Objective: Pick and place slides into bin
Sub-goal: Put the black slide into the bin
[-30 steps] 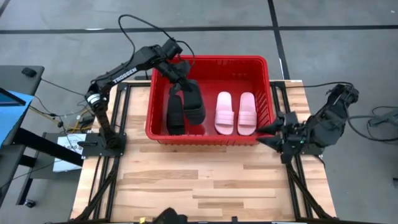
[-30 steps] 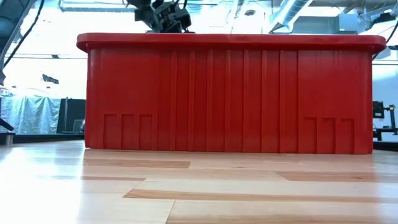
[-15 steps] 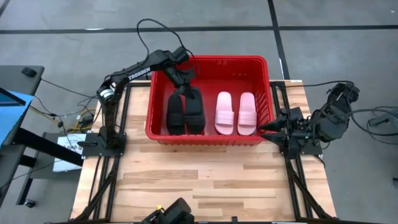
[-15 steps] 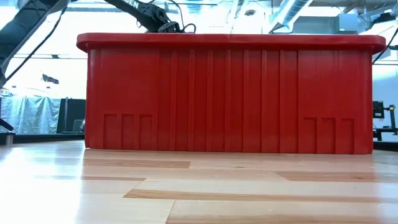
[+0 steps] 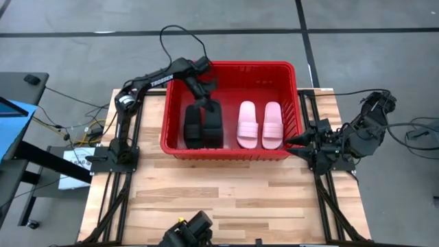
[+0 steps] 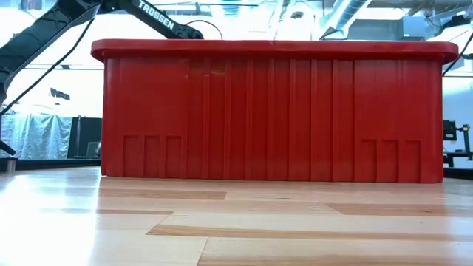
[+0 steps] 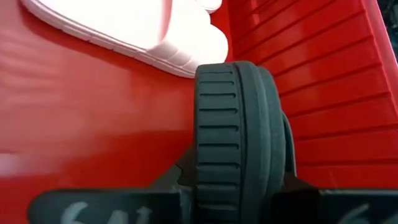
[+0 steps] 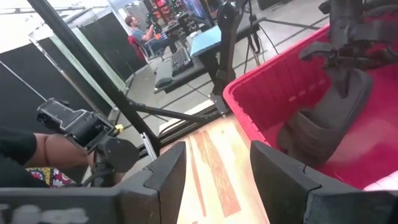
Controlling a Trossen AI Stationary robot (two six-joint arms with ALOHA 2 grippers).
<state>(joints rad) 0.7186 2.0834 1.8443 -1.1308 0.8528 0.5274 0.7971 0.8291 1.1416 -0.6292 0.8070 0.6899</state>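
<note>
The red bin stands on the far half of the wooden table. Two pink slides lie flat side by side in its right half. One black slide lies in the left half. My left gripper reaches down into the bin and is shut on the second black slide, right beside the first. My right gripper is open and empty at the table's right edge, just outside the bin's right wall. In the low view the bin's near wall hides everything inside. My left gripper pinches the black slide's far end between its two fingers. It comes from above, slanting down toward the near side, along the slide. The slide reaches down steeply below the gripper. I cannot tell whether its lower end touches the bin's floor.
Bare wooden table lies between the bin and the near edge. A dark device sits at the near edge. Beyond the table, the right wrist view shows a person's arm and a seated person farther off.
My left gripper has gone down into the bin and a little toward the near edge, still shut on the black slide. It has dropped below the rim in the low view. The slide has swung from slanting to straight, close beside the other black slide.
</note>
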